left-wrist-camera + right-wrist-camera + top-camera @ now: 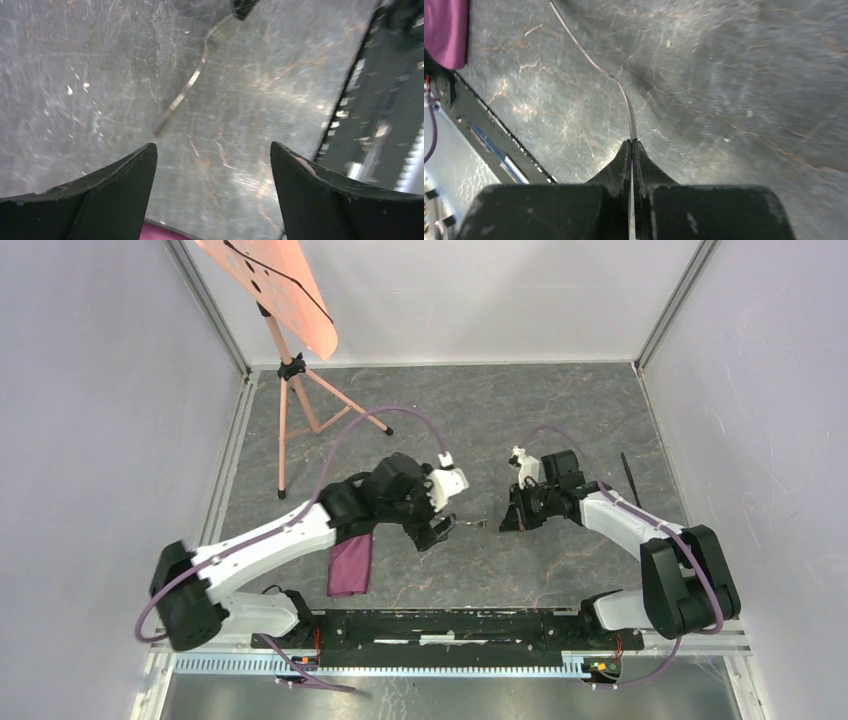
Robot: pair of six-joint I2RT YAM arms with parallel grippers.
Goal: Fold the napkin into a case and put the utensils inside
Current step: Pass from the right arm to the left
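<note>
Right tool (631, 144) first: the jaws are pressed together on the fork (187, 85), clamped at the tined end. The handle runs out ahead of them in a long thin line. In the top view the fork (478, 525) spans the small gap between the two tools, over the middle of the grey marbled table (480, 420). Its free end is raised clear of the surface.

Over to the left tool (212, 147): the fingers (125, 175) are spread wide with nothing between them. The handle's tip sits just ahead of the left-hand finger, near it but apart. From above, the left tool (445, 530) faces the right tool (505, 524), and the two are close without meeting.

The napkin (350, 562) lies as a narrow plum-maroon strip on the table, near the front edge. Its far end is tucked under the left arm. A sliver of it shows at the bottom of the left wrist view, and a corner in the right wrist view (444, 30).

The other utensil (630, 480), slim and dark, lies on the table beyond the right arm, well apart from the napkin.
</note>
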